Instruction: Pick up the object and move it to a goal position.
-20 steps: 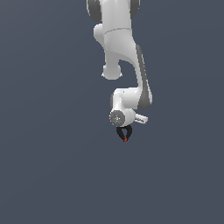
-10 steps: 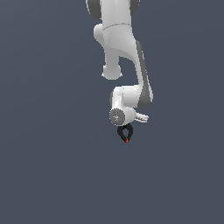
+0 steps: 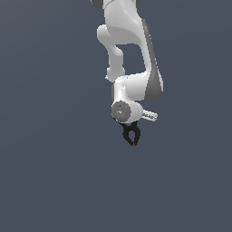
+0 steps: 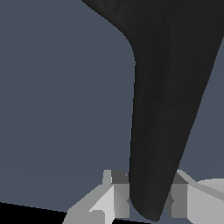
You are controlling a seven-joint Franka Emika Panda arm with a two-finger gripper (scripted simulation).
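The object [image 3: 131, 135] is a small black clamp shape with a tiny red tip pointing down. In the exterior view it hangs just under the white arm's hand, held in the air over the plain grey ground. My gripper [image 3: 128, 126] is shut on its upper end and is mostly hidden by the hand. In the wrist view the object [image 4: 166, 87] fills the picture as a long black tapered handle. It is pinched between my gripper's [image 4: 146, 194] two grey fingers [image 4: 110, 192].
The white arm [image 3: 129, 54] comes down from the top of the exterior view. Around and below the hand there is only a flat dark grey surface, with no other objects or marker visible.
The hand has risen a little and drifted slightly towards the exterior view's right, carrying the object with it. The grip has not changed.
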